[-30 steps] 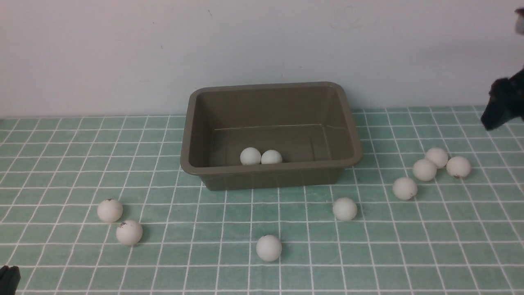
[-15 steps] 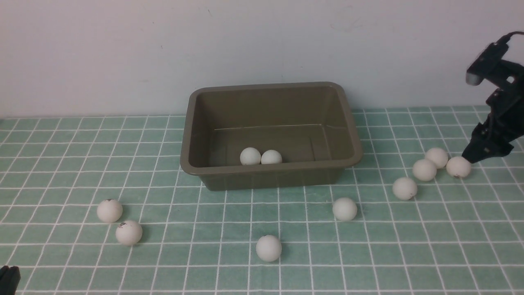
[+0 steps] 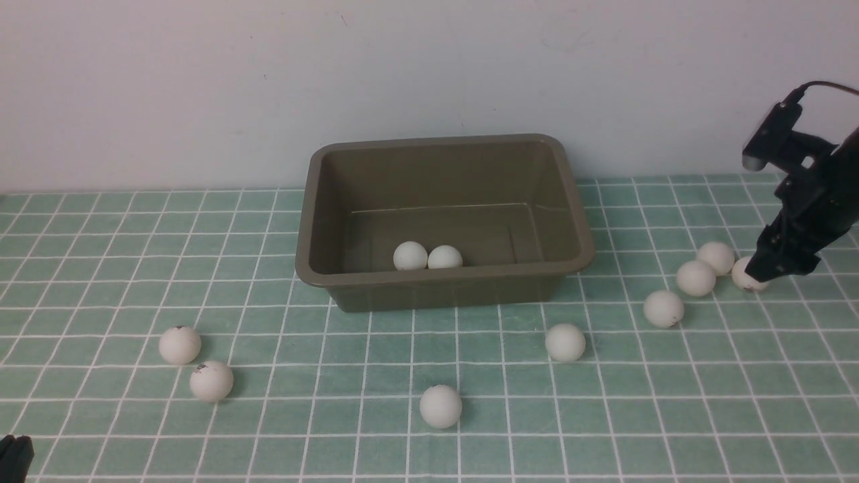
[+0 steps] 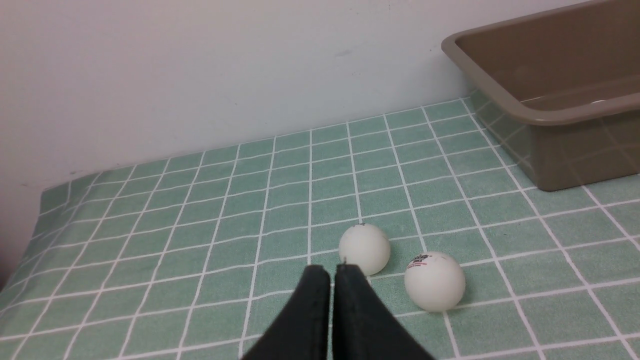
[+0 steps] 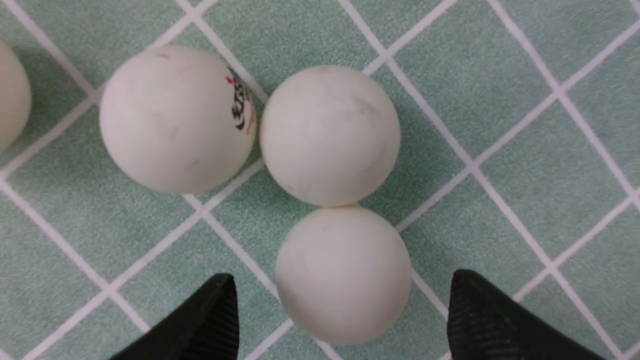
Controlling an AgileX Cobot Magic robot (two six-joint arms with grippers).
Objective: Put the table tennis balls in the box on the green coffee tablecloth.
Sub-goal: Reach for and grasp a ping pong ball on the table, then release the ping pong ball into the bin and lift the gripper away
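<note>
Right gripper (image 3: 778, 267) wide open, low over the green coffee tablecloth (image 3: 335, 402), one table tennis ball (image 5: 343, 274) between its jaws, untouched by either. A second ball (image 5: 330, 135) touches it just beyond the fingertips. Left gripper (image 4: 332, 272) closed, empty, two balls (image 4: 365, 247) just ahead. Box (image 3: 443, 276) well apart from both grippers, two inside.
</note>
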